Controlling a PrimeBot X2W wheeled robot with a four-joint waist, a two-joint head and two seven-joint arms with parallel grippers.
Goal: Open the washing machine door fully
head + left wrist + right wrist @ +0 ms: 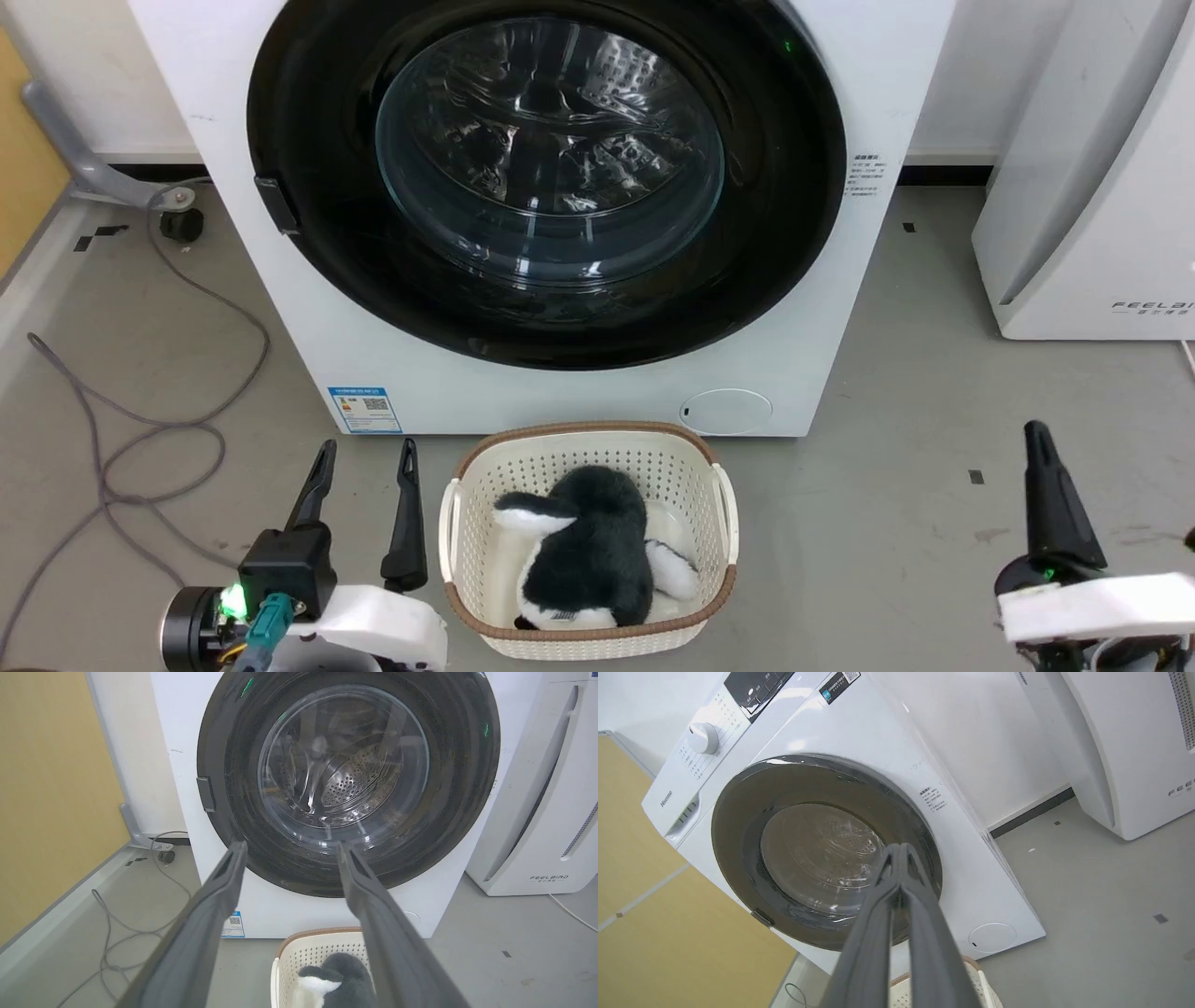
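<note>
Right gripper [1038,439] pinched together at five o'clock, left gripper [367,451] spread at seven; top of closed washing machine door [546,177] cropped.

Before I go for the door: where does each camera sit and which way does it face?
Head: on the head, facing forward and down at the closed washing machine door and basket; left end effector open, right end effector shut.
Left wrist: looks along its spread fingers straight at the door.
Right wrist: rolled, looks along its closed fingers at the door from the right.
Shared: all three show the door.
</note>
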